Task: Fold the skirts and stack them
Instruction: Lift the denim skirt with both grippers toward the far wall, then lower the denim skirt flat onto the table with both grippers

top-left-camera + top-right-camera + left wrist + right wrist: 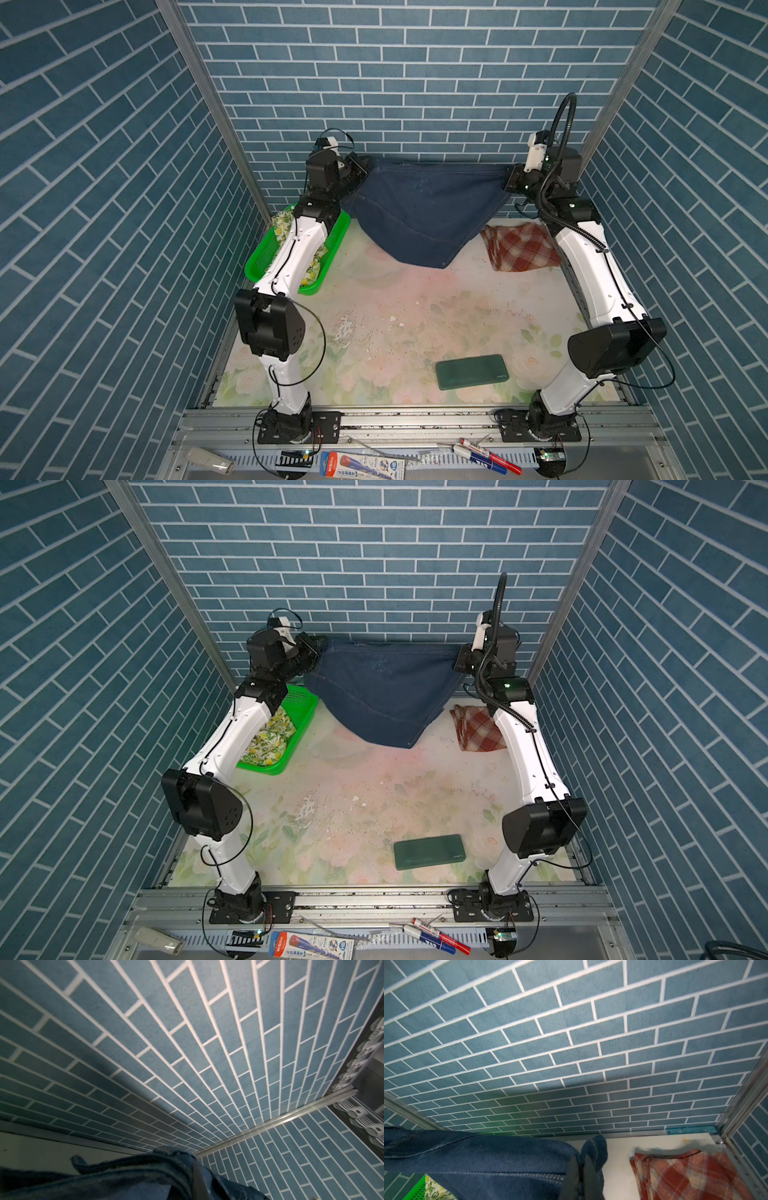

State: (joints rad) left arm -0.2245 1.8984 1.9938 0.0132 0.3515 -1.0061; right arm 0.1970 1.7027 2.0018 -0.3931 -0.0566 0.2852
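The left fingers (200, 1178) and right fingers (572, 1180) each pinched tight on an upper corner of the denim skirt (428, 212), which hung stretched between them above the tabletop (415, 316). The plaid skirt (521, 247) lay folded at the far right, and the lemon skirt (272, 733) sat in the green basket (299, 696).

Three skirts were present: one denim skirt (419, 216), one plaid skirt (521, 249) and one lemon-print skirt (272, 735). There was one basket (257, 262) and one slab (471, 371).
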